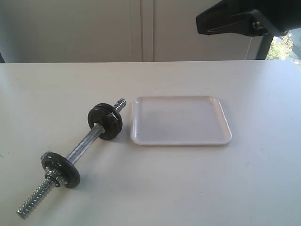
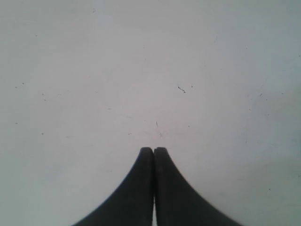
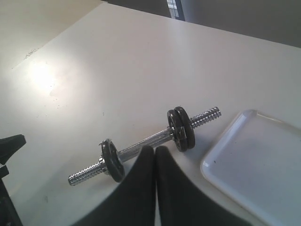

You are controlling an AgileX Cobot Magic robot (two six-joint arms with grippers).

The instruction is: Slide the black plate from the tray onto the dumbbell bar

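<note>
The chrome dumbbell bar (image 1: 84, 146) (image 3: 143, 143) lies slantwise on the white table, left of the white tray (image 1: 180, 120) (image 3: 254, 165). Nothing lies in the tray. Two discs sit side by side on the bar's end nearest the tray. The outer one is the deep-black plate (image 1: 114, 123) (image 3: 185, 128), pressed against a greyer disc (image 1: 99, 116). Another black disc (image 1: 60, 168) sits near the bar's other end. My right gripper (image 3: 155, 148) is shut on nothing, held high above the table; its black body (image 1: 230, 21) shows at the top right. My left gripper (image 2: 154, 149) is shut over bare tabletop.
The white table (image 1: 211, 188) stretches round the bar and the tray, with a pale wall behind it. A black bit of robot hardware (image 3: 9, 146) shows at the edge of the right wrist view.
</note>
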